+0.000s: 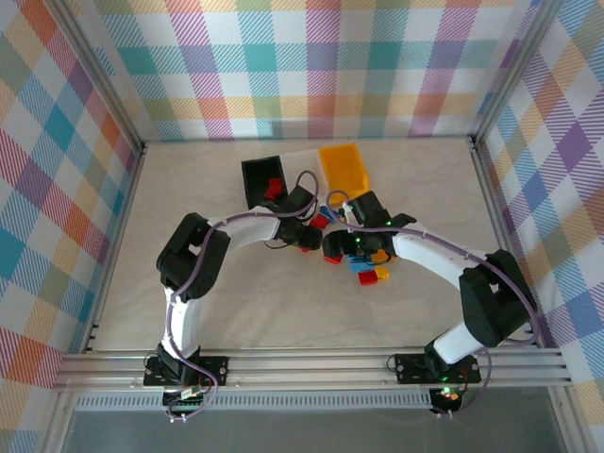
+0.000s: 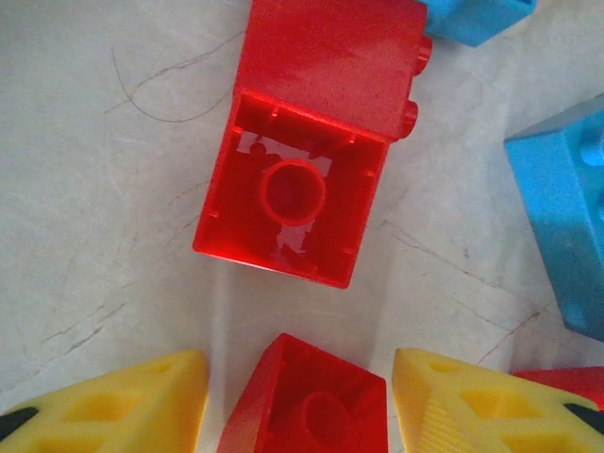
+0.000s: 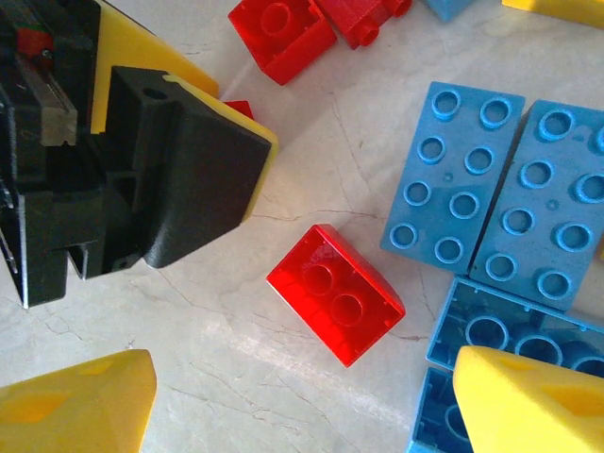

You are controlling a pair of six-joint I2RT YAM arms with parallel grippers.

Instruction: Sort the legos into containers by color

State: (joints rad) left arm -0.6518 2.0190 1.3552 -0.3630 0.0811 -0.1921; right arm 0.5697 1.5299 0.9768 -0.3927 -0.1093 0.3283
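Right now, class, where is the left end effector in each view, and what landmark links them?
Top external: left end effector at centre, near the black bin.
Left wrist: bottom edge, yellow fingertips flanking a red brick.
Right wrist: upper left, black-bodied.
Shared landmark: that red brick between its fingertips.

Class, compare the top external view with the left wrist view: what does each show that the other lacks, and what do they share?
Top external adds the black bin, white bin and yellow-orange bin. Left wrist adds a tipped red brick's hollow underside and a second red brick flanked by the left gripper. Both share red and blue bricks on the pale table.
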